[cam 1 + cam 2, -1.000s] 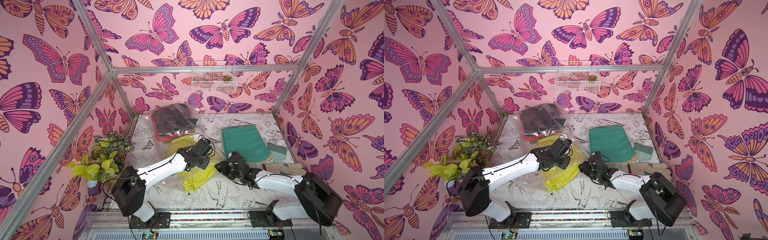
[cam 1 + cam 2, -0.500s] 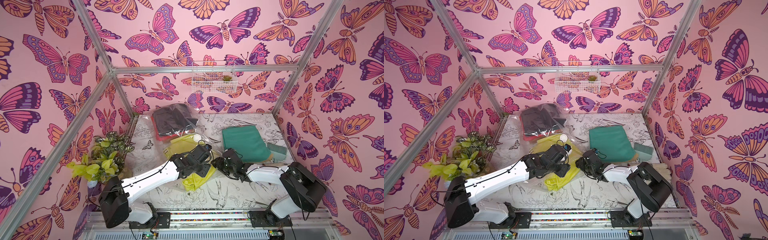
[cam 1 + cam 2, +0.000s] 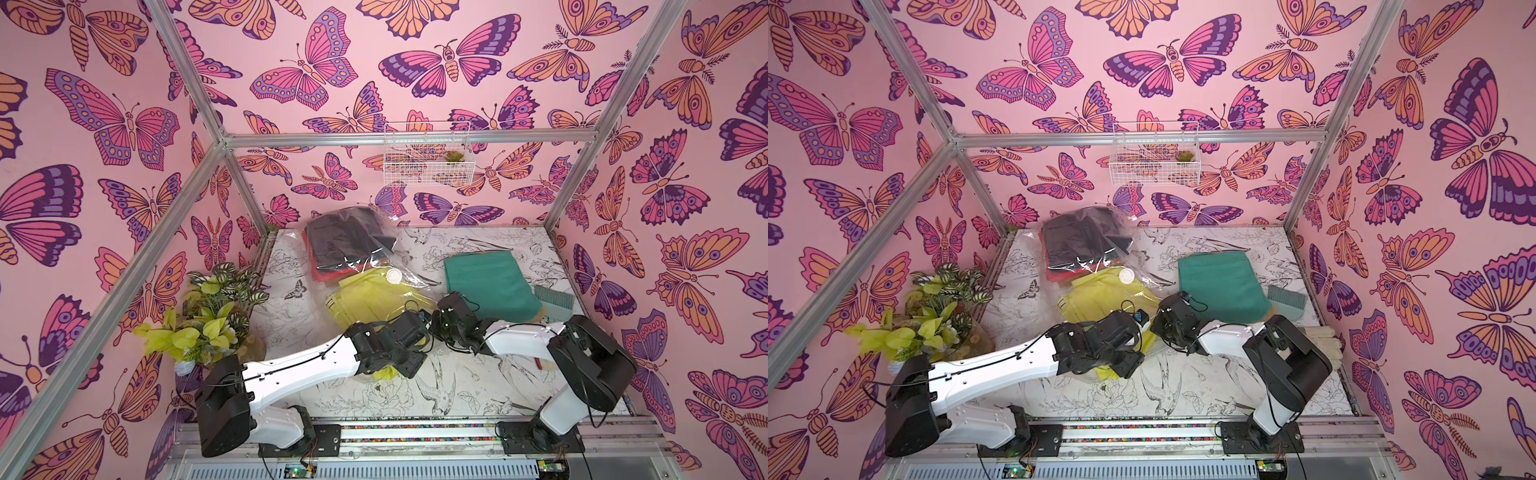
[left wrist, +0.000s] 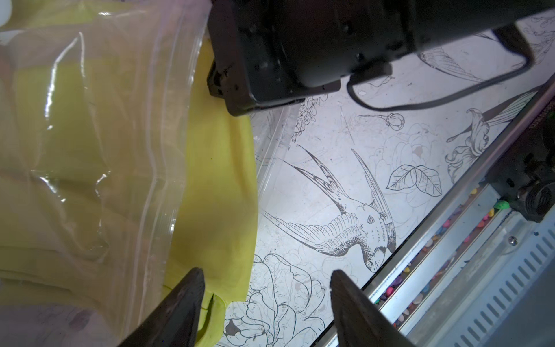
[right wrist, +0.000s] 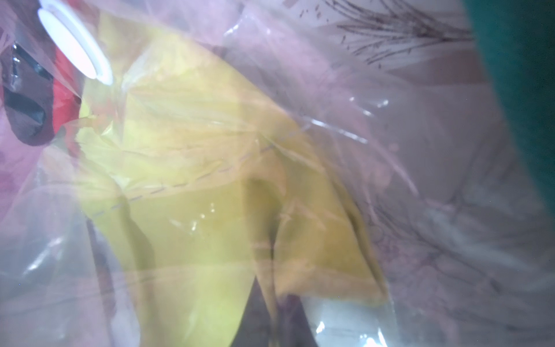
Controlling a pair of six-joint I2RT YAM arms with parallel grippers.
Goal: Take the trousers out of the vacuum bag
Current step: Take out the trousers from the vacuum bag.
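The vacuum bag lies at the back left of the table and shows its white valve cap. Black trousers, red trousers and yellow trousers are inside it. The yellow trousers stick out past the bag's zip strip. Teal trousers lie outside the bag on the right. My left gripper is open over the yellow cloth's edge and holds nothing. My right gripper is shut on a thin fold of the bag at its mouth.
A potted plant stands at the left edge. A wire basket hangs on the back wall. A grey brush-like item and pale gloves lie on the right. The front rail runs close to my left gripper.
My left gripper has drawn back toward the front rail and its jaws have widened. My right gripper has moved left to the bag's mouth and shut there.
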